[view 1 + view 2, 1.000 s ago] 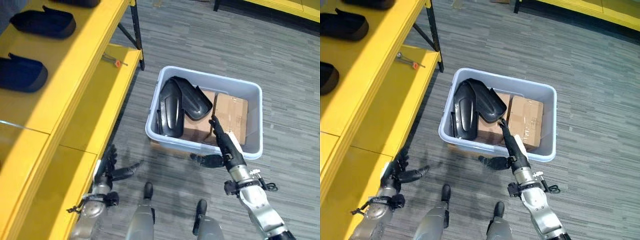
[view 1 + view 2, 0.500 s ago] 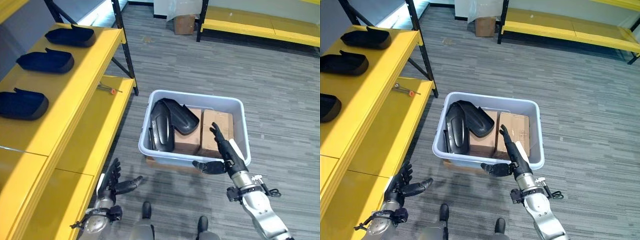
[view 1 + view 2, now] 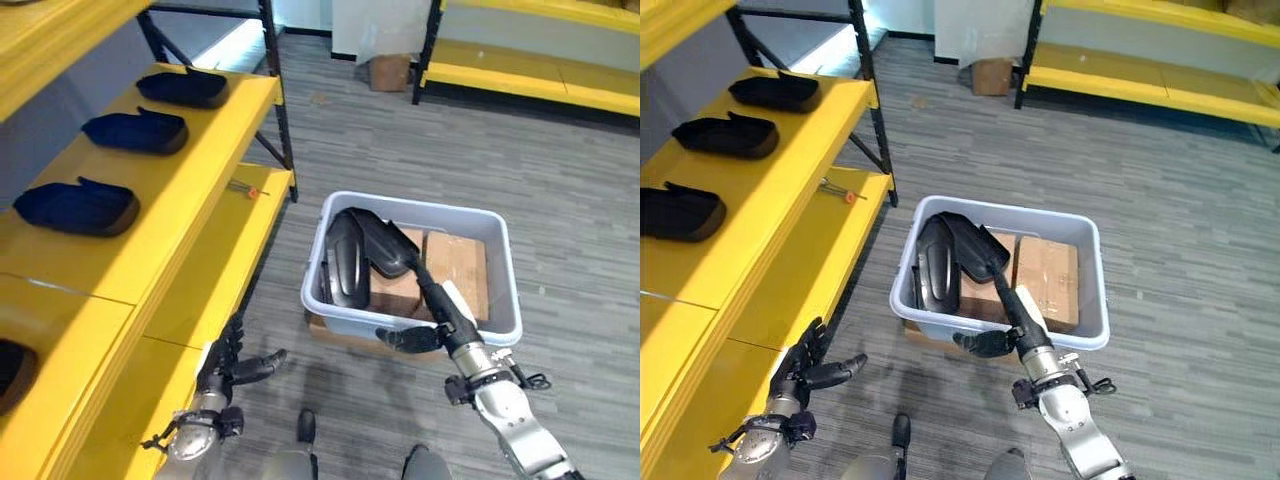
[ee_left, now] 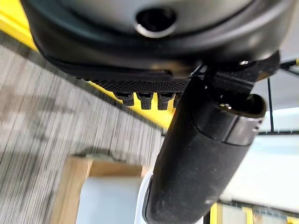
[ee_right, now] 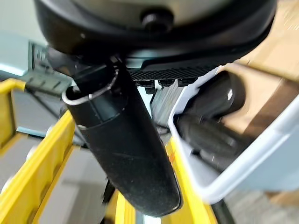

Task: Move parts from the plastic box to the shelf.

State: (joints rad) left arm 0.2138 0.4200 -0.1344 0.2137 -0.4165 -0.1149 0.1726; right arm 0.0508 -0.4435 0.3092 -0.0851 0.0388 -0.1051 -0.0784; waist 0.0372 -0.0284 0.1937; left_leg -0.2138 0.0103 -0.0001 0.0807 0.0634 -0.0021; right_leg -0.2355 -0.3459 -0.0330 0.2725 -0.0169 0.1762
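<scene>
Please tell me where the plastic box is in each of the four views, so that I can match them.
Left eye view: plastic box right of centre, on the floor.
Right eye view: plastic box near the centre.
Left wrist view: cannot tell.
Right wrist view: its pale rim beside the right hand.
Shared landmark: the black parts inside.

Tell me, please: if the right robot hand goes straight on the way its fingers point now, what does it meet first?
Most likely the black parts in the plastic box. The right robot hand, fingers straight, already reaches over the box's near rim toward them. Depth is unclear, so it may pass above them.
</scene>
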